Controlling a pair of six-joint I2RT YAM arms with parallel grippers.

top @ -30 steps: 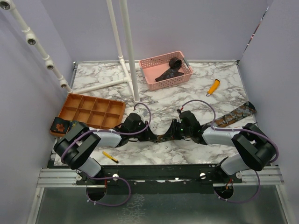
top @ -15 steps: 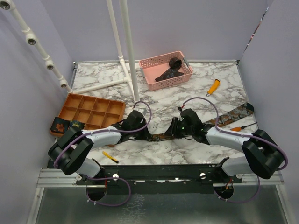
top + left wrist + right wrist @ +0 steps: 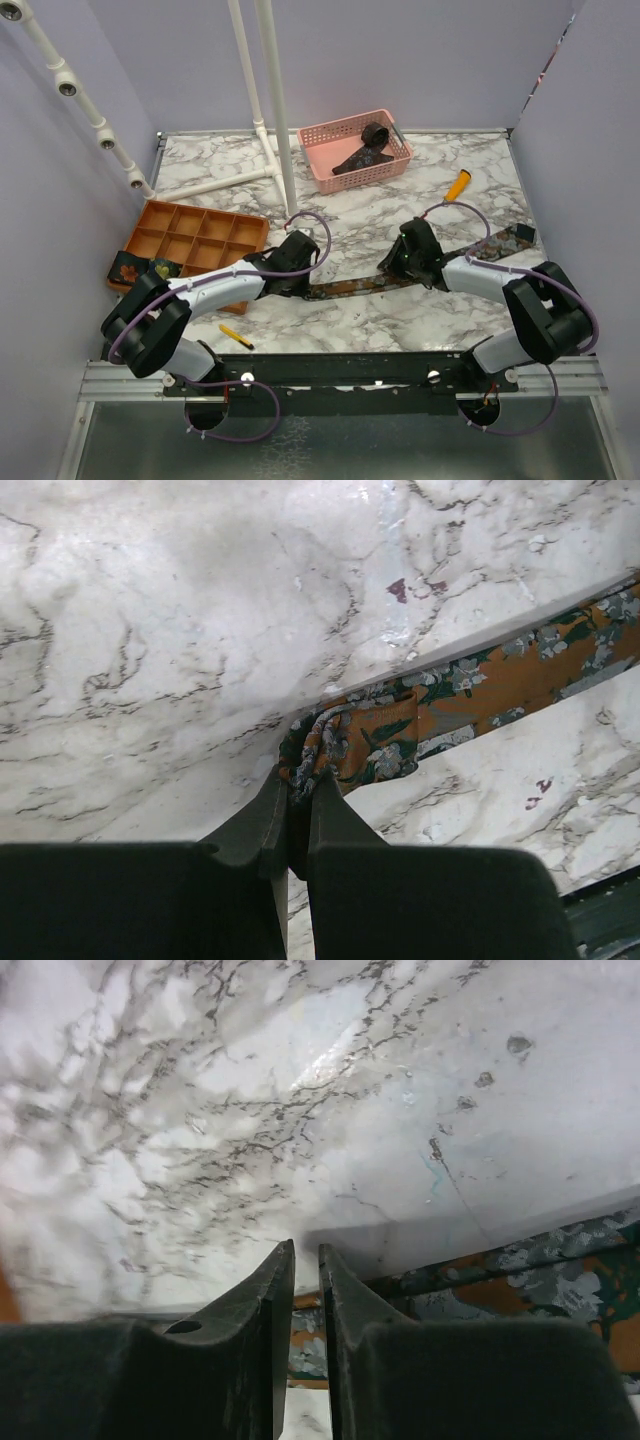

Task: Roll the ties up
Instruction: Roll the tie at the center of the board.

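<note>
Stretching left-right, tie point(image 3: 350, 289); left tool point(image 3: 298, 790) pinching its left end.

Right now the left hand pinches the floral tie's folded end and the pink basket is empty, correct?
No: the top view shows a dark tie in the pink basket. The left hand does pinch the folded end of the floral tie.

Gripper point(image 3: 306, 1257) over floral tie point(image 3: 520, 1282), marble table point(image 3: 200, 1110)
</note>
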